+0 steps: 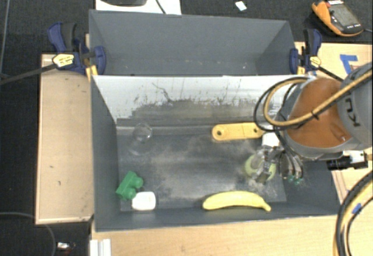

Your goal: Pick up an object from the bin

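The gripper [267, 168] sits low over the right side of the bin [186, 170], and I cannot tell whether it is spread or pressed together. A small pale green round object [254, 165] lies right against its left side, on the bin floor. A yellow banana [236, 201] lies just nearer, along the near wall. A tan handle [236, 132] lies farther back. A green block [128, 185] and a white piece [144, 200] sit together in the near left corner.
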`<state>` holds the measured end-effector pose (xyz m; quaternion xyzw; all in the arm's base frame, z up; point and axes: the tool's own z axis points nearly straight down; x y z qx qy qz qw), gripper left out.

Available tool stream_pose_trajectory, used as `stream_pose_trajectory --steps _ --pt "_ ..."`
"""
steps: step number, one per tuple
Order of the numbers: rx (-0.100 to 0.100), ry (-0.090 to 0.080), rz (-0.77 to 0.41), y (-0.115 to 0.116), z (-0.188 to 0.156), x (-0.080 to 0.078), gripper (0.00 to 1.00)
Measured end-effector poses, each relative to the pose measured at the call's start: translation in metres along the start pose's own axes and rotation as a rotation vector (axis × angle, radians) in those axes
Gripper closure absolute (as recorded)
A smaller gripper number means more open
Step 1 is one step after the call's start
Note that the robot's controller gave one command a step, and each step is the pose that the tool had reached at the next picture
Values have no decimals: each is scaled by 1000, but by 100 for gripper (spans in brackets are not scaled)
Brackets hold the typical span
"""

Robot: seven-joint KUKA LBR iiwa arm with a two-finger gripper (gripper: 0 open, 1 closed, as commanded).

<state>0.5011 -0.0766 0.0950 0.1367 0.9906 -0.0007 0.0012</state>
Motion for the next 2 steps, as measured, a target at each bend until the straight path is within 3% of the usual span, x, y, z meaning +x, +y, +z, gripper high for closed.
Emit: stream_pose_trajectory --steps 1,2 --pt "0 2 3 14 -61 -3 100" --pt "1 4 68 7 -136 -4 100"
